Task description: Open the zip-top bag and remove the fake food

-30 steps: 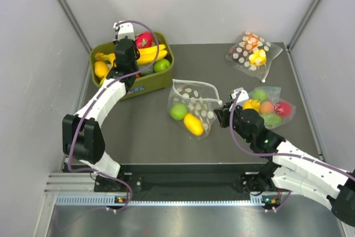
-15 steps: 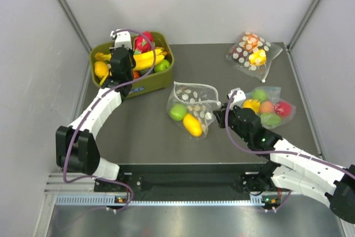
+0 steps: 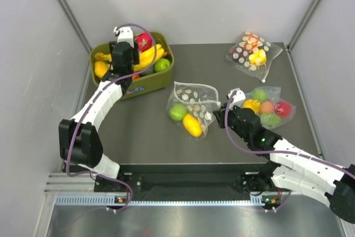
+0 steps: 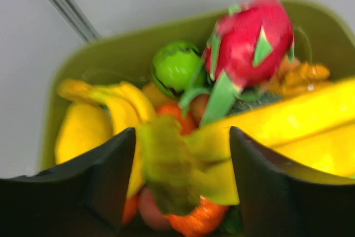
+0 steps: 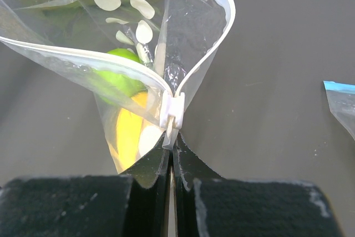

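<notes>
The zip-top bag [image 3: 192, 99], clear with white dots, lies mid-table with its mouth gaping. Inside it sit a green apple [image 3: 178, 111] and a yellow lemon-like fruit [image 3: 193, 125]. My right gripper [image 3: 221, 114] is shut on the bag's right corner; in the right wrist view its jaws [image 5: 173, 148] pinch the strip just below the white slider [image 5: 173, 112]. My left gripper [image 3: 126, 62] hovers over the olive bin [image 3: 150, 84]. In the left wrist view its jaws [image 4: 183, 137] stand apart around the blurred green stem of the yellow banana bunch [image 4: 288, 120].
The bin also holds a pink dragon fruit [image 4: 249, 37], a green fruit [image 4: 175, 67] and orange pieces. A second dotted bag [image 3: 250, 50] lies at the back right. A plain clear bag of fruit [image 3: 268, 106] lies just right of my right gripper.
The left jaws have spread apart over the bin, and that gripper dipped left then came back. The right gripper has stayed shut on the bag.
</notes>
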Robot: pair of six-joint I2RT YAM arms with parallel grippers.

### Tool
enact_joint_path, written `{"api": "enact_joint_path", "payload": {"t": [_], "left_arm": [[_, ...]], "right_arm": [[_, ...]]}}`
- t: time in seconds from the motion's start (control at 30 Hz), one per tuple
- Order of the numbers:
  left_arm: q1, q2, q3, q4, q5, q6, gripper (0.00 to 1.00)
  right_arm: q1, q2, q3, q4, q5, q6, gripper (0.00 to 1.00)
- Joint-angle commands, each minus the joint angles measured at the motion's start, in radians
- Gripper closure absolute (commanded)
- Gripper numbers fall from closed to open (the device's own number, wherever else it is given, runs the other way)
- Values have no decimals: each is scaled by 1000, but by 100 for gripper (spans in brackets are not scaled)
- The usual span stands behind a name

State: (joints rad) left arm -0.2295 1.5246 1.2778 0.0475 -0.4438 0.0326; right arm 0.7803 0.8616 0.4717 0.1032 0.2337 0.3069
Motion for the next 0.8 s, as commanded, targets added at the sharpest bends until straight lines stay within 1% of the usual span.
{"api": "enact_joint_path", "payload": {"t": [0.0,0.03,0.17,0.2,0.23,0.43,0.47,0.6,0.77], "left_arm": [[-4,54,15,-140,47,-25,23],[-4,54,15,-135,45,-28,17],[-4,54,49,-126,51,-31,5],[-4,54,49,-126,51,-31,5],[-4,48,51,-124,53,-31,2],[-4,-9,46,-98,53,-31,1],[-4,-21,45,-97,57,-57,1],[-4,-86,25,-57,105,-68,1],[-4,-141,41,-66,105,-71,1]], "right_arm": [[-9,-3,45,12,-2,-8,100],[-9,-3,45,10,-2,-6,100],[-9,-3,48,3,-4,-9,100],[-9,-3,48,3,-2,-9,100],[-10,-4,48,3,-4,-8,100],[-9,2,53,3,-8,-6,100],[-9,2,53,6,-8,-8,100],[-9,7,54,6,-11,-9,100],[-9,2,53,4,-13,-9,100]]}}
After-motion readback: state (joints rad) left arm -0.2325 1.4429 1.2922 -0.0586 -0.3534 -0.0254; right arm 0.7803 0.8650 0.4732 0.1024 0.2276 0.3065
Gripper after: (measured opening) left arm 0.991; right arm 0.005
